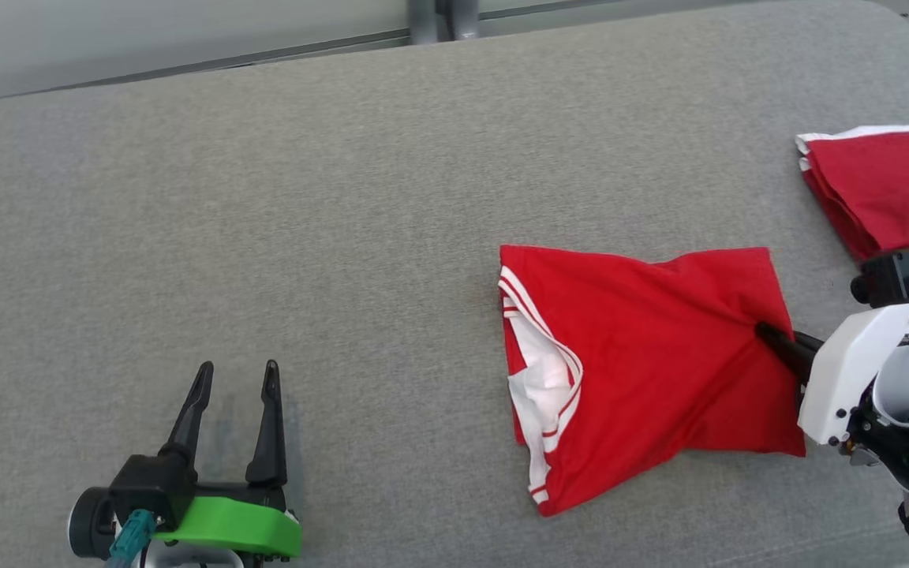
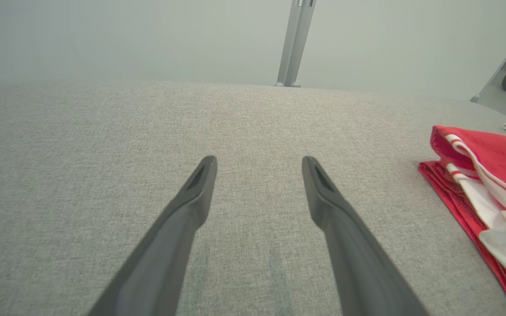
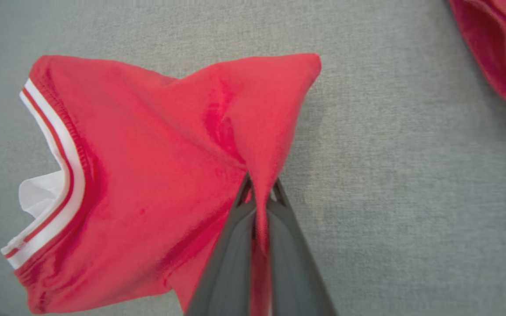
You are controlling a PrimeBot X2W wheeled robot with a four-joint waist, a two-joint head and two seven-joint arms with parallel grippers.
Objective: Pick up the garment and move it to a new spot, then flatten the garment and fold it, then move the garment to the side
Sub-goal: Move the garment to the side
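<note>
While the left gripper (image 1: 237, 368) sits spread open and empty over the grey fabric-covered surface (image 1: 360, 197), the right gripper (image 3: 259, 195) is clamped tight on a pinched-up ridge near the right edge of the folded red cloth garment with white striped trim (image 1: 644, 355). It lies right of centre, near a second folded red garment (image 1: 888, 181).

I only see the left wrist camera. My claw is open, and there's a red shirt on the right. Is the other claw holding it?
Observer: Yes, the right claw is shut on the red shirt, pinching near its right edge.
Operator: Is it flat?
Observer: No, creases fan out from the pinch.
Operator: What's the tiny red bit behind it?
Observer: Another folded red garment, white-edged, lying apart from the shirt.
</note>
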